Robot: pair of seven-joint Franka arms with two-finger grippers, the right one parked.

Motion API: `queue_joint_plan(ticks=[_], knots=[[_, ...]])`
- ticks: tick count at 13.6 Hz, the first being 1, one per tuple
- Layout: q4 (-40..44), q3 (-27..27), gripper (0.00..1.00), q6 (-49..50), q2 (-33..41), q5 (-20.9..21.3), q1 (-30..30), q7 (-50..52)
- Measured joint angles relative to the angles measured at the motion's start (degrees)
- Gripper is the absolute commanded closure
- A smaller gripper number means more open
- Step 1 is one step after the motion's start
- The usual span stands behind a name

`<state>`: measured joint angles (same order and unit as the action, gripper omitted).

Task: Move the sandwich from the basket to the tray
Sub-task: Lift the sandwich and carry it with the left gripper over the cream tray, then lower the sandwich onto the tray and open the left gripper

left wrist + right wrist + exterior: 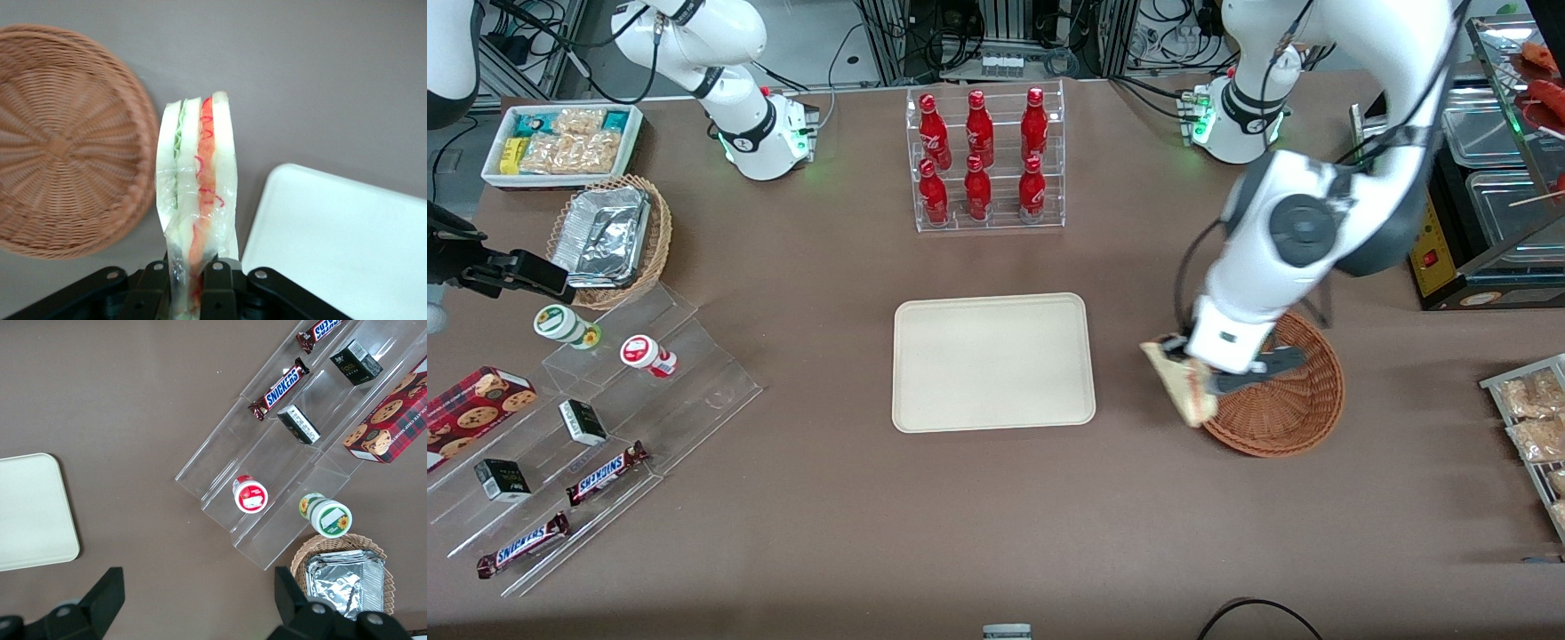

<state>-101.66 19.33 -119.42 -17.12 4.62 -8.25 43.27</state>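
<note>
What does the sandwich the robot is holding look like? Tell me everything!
The clear-wrapped triangular sandwich has pale bread slices with a green leafy layer and a red-orange layer between them. The black two-finger gripper is shut on one end, so the wedge sticks out edge-on from the fingers. It hangs in the air over the brown table, between the round reddish-brown wicker basket and the flat cream tray, touching only the gripper.

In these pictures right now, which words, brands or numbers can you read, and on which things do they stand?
"SNICKERS": on the two brown bars on the clear stepped stand.
Red bottles: white script, too small to read.
Black boxes, cookie box, two small cups: print unreadable.
The sandwich held in the gripper, the basket and the tray: no text.
</note>
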Motion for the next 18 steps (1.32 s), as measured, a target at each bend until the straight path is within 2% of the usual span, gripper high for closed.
queue_joint_plan(ticks=[2,5,10,13,18], knots=[[2.54,2.62,1.00,-0.09,-3.66,2.93,-2.77,2.07],[8.21,2.99,1.00,-0.20,-10.15,6.10,-9.81,6.30],[15.14,3.05,1.00,-3.16,-19.52,7.55,-17.41,6.69],[15.78,3.02,1.00,-6.48,-22.96,11.07,-19.33,6.80],[16.81,2.97,1.00,-6.94,-26.42,12.00,-21.43,6.99]])
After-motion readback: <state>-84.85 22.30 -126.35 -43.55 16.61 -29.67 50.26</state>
